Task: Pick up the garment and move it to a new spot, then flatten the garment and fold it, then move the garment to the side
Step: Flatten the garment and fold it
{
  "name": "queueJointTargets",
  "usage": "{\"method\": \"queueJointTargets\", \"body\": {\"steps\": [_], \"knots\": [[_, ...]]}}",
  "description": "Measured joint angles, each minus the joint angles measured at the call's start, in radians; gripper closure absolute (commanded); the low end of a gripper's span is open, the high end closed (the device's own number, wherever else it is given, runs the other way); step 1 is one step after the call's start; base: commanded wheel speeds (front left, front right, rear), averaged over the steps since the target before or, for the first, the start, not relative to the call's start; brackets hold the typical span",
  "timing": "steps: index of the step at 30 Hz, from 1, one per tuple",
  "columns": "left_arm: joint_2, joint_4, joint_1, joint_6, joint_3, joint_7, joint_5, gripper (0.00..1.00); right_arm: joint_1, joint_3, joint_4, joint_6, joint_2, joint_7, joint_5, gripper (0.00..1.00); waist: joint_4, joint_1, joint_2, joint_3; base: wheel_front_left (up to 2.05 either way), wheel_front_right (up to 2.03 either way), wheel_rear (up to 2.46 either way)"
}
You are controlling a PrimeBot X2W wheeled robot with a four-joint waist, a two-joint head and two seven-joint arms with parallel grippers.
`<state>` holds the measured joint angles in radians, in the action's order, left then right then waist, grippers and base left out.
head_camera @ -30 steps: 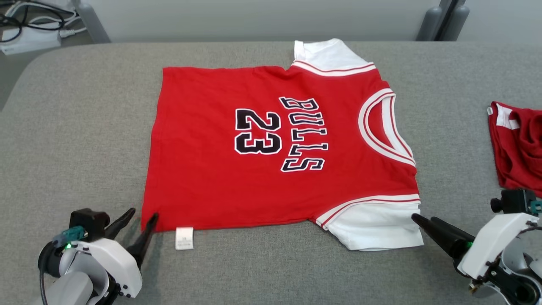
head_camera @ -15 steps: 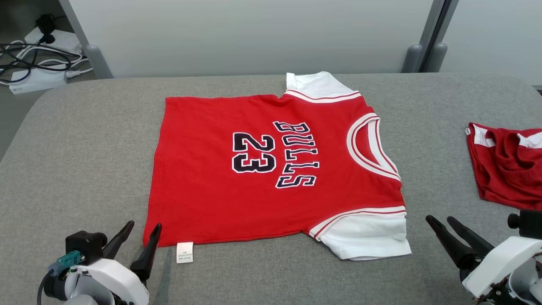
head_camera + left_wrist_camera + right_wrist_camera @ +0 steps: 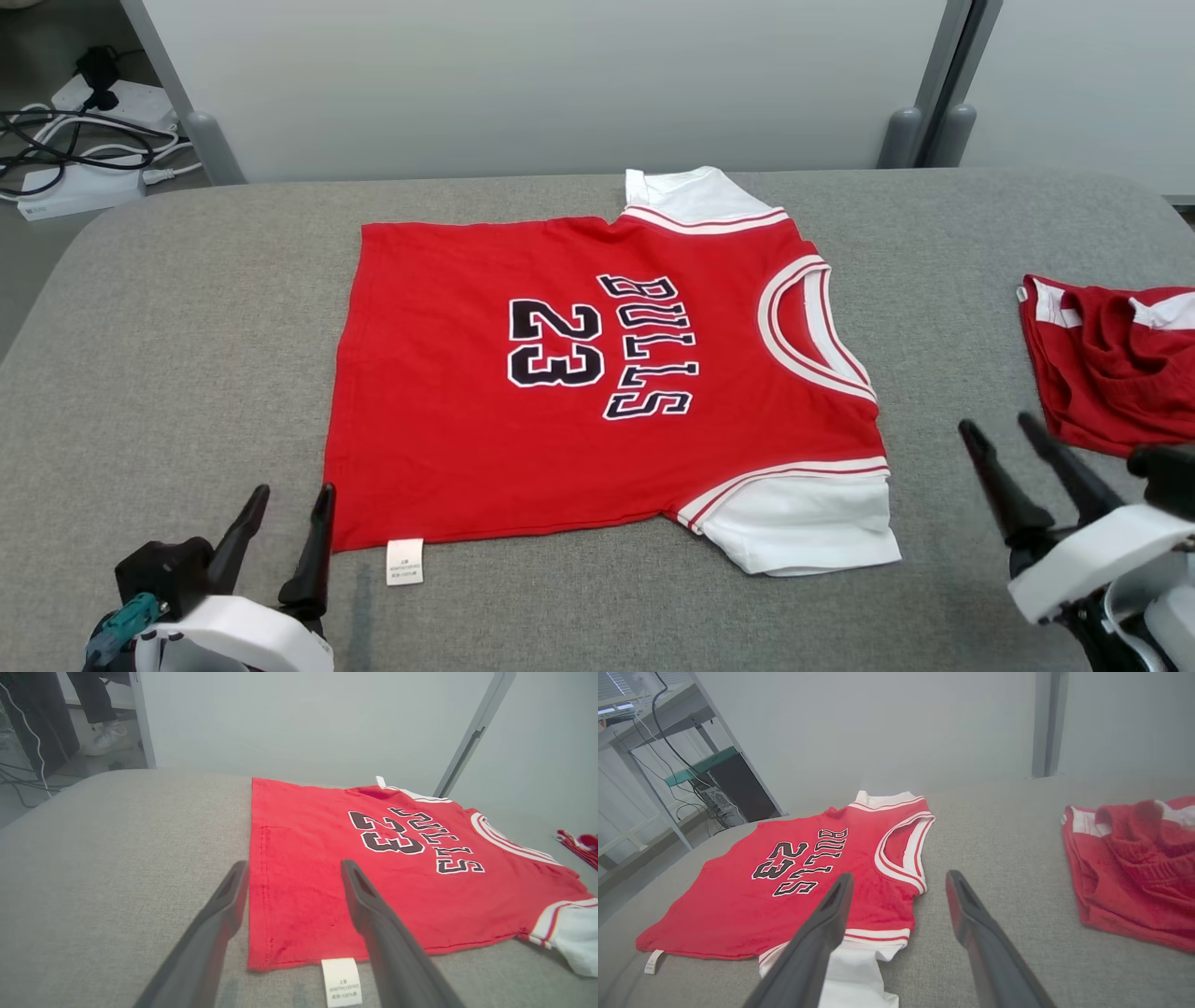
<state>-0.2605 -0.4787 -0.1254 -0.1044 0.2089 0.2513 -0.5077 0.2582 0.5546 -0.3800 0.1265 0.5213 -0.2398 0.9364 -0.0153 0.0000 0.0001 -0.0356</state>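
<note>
Having released the hem corner (image 3: 342,534), your left gripper (image 3: 293,490) stands wide open and empty beside the jersey (image 3: 448,420), which lies flat mid-way across the table (image 3: 187,327); your right gripper (image 3: 997,425), likewise open and empty, waits off the near sleeve (image 3: 812,523), so folding seems next.

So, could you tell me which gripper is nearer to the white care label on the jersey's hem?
Left. The left gripper is open just left of the care label; the right gripper is far off, beyond the white sleeve.
</note>
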Motion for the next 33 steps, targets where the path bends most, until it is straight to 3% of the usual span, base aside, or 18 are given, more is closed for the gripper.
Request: {"method": "queueJointTargets", "body": {"steps": [6, 11, 22, 33], "knots": [[0.055, 0.051, 0.027, -0.002, -0.113, 0.000, 0.065, 0.00, -0.028, -0.234, 0.035, 0.000, -0.112, -0.008, -0.237, 0.00, 0.002, 0.0000, 0.0000, -0.002, 0.00, 0.00, 0.00], [0.112, 0.091, 0.060, -0.009, -0.194, 0.000, 0.128, 0.00, -0.111, -0.353, 0.102, 0.000, -0.225, -0.008, -0.410, 0.00, 0.004, 0.0000, 0.0000, 0.006, 0.00, 0.00, 0.00], [0.175, 0.146, 0.070, -0.018, -0.275, 0.000, 0.221, 0.00, -0.174, -0.400, 0.167, 0.000, -0.290, -0.008, -0.575, 0.00, 0.010, 0.0000, 0.0000, 0.005, 0.00, 0.00, 0.00], [0.211, 0.141, 0.129, -0.019, -0.279, 0.000, 0.281, 0.00, -0.247, -0.417, 0.178, 0.000, -0.347, -0.008, -0.630, 0.00, 0.021, 0.0000, 0.0000, 0.016, 0.00, 0.00, 0.00]]}}
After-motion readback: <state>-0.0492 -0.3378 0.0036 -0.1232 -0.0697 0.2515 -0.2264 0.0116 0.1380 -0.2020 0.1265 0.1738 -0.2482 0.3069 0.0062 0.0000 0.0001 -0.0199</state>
